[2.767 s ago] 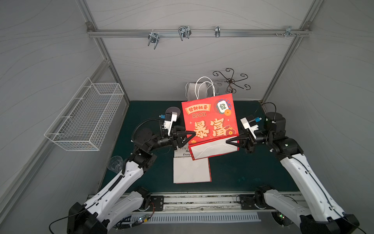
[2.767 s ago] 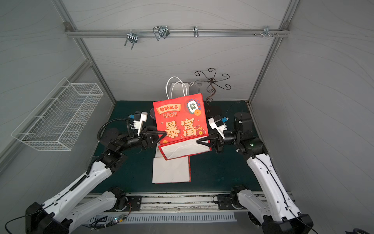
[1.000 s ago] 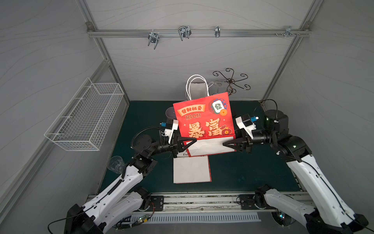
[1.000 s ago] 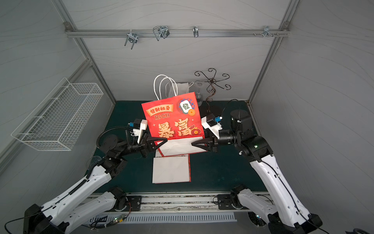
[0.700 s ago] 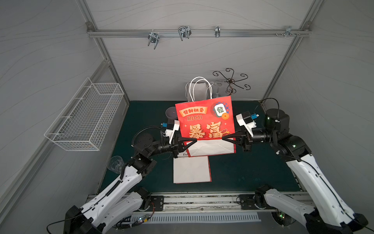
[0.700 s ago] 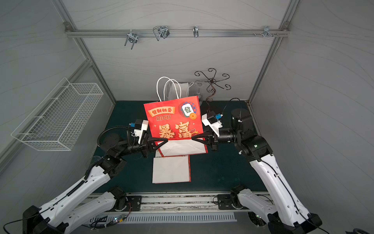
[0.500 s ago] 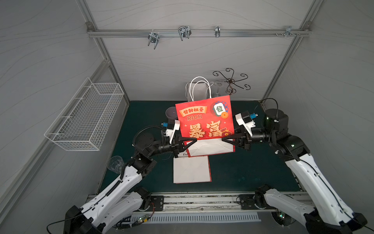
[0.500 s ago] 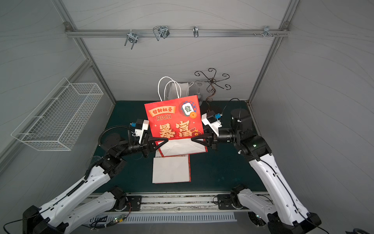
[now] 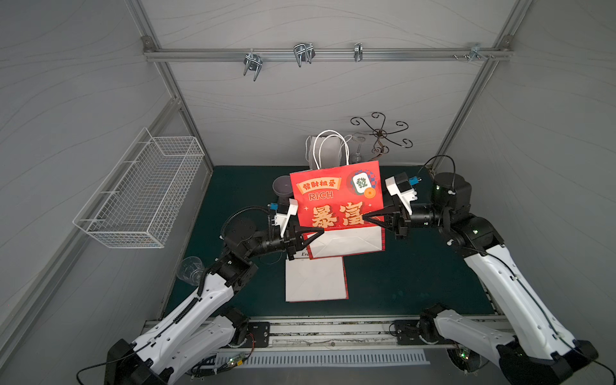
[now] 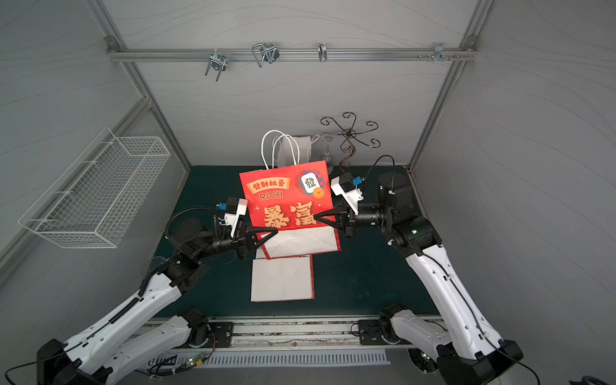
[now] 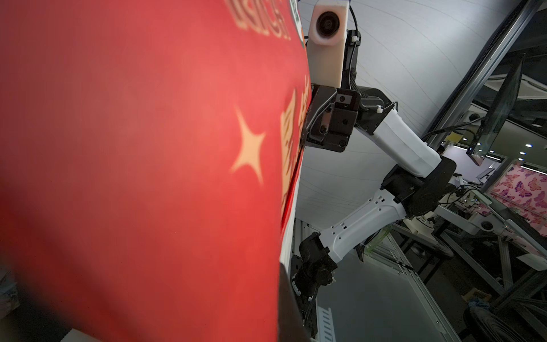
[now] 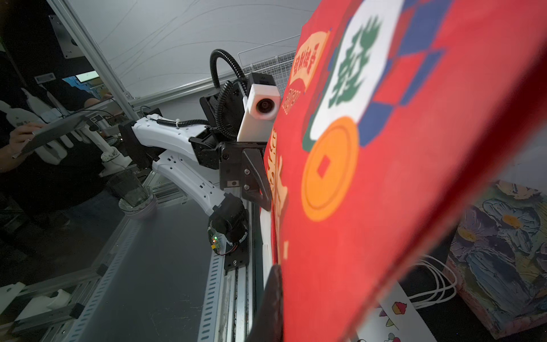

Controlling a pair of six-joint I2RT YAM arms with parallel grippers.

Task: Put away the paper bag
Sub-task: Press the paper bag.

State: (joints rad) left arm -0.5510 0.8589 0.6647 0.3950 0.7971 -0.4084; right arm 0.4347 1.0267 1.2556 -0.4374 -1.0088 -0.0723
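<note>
A grey-panelled enclosure surrounds a dark green table mat (image 9: 416, 276), with a white wire basket (image 9: 143, 193) mounted on the left wall and metal hooks on an overhead rail (image 9: 328, 55). The red printed paper bag (image 9: 336, 200) is held upright above the centre of the mat, over a flattened white paper bag (image 9: 315, 280) lying nearer the front edge. The left gripper (image 9: 316, 233) is clenched on the red bag's lower left corner. The right gripper (image 9: 366, 217) has its tips at the bag's right edge; whether the jaws have closed on the paper cannot be told. The step in hand appears to be a two-arm carry or collapse of the bag. The next move likely requires a secure right-side pinch, then coordinated travel so the paper does not tear.
</note>
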